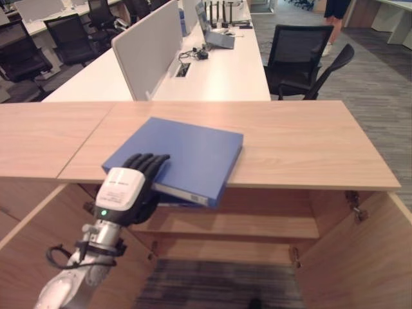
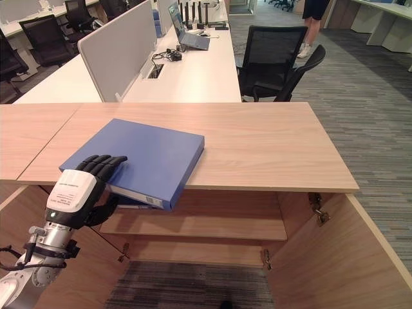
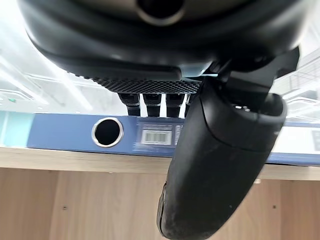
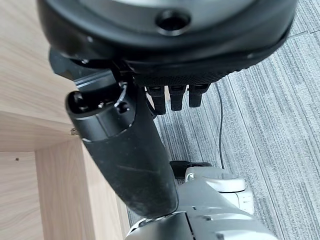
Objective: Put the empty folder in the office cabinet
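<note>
One folder overhangs my counter; left hand is open around its spine, fingers above, thumb below. Right hand hangs relaxed.

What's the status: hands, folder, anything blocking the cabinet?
Left hand open around flat blue folder, fingers on top, thumb under. Folder overhangs front edge of wooden cabinet top. Right hand idle, holding nothing. Cabinet doors open; inner wooden shelf looks unobstructed.

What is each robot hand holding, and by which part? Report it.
The left robot hand is open around the blue folder at its near spine edge, fingers on top and thumb beneath. The right robot hand holds nothing.
</note>
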Tool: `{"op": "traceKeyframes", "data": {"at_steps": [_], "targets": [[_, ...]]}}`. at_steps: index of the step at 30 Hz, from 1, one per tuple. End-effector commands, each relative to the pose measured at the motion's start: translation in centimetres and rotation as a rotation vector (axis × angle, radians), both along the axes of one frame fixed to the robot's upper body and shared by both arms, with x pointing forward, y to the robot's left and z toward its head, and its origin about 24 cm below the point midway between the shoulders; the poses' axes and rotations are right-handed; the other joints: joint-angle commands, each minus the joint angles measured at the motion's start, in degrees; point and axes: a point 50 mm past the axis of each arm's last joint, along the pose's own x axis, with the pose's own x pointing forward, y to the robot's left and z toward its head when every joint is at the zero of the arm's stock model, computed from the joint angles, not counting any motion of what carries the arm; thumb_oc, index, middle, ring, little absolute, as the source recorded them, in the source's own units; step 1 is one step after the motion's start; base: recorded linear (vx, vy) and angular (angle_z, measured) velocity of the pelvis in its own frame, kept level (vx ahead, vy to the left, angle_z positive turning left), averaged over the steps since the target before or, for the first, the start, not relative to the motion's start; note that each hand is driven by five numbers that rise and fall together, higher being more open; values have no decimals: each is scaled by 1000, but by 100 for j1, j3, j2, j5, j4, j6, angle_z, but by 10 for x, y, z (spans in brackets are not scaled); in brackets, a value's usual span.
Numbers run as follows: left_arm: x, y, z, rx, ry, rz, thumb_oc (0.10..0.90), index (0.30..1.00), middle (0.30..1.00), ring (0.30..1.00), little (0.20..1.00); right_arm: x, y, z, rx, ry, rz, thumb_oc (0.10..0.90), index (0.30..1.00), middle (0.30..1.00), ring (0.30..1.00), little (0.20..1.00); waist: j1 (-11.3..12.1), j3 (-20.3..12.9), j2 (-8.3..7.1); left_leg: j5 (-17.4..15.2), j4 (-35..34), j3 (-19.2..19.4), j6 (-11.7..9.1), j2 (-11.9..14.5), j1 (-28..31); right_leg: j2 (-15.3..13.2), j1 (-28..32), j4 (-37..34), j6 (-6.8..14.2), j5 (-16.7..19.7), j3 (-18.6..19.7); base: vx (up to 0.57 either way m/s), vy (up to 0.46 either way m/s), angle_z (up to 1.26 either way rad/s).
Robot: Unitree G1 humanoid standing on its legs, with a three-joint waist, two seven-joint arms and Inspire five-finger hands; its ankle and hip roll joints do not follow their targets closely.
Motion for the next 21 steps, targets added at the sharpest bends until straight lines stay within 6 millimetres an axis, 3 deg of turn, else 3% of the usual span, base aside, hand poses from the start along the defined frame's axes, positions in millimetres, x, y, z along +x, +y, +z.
{"op": "traceKeyframes", "data": {"at_steps": [1, 21], "targets": [[9, -7, 63, 8, -276, -85, 800, 900, 900, 900, 900, 23, -7, 3, -21, -35, 12, 800, 900, 900, 900, 900, -25, 102, 23, -223, -14, -212, -528, 298, -149, -124, 872, 64, 471, -1004, 94, 0, 0, 0], [10, -17, 71, 21, -284, -153, 800, 900, 900, 900, 900, 18, -5, 2, -11, -24, -14, 800, 900, 900, 900, 900, -124, 66, 50, -254, -14, -140, -522, 291, -139, -136, 846, 63, 480, -991, 134, -4, -3, -2]]}}
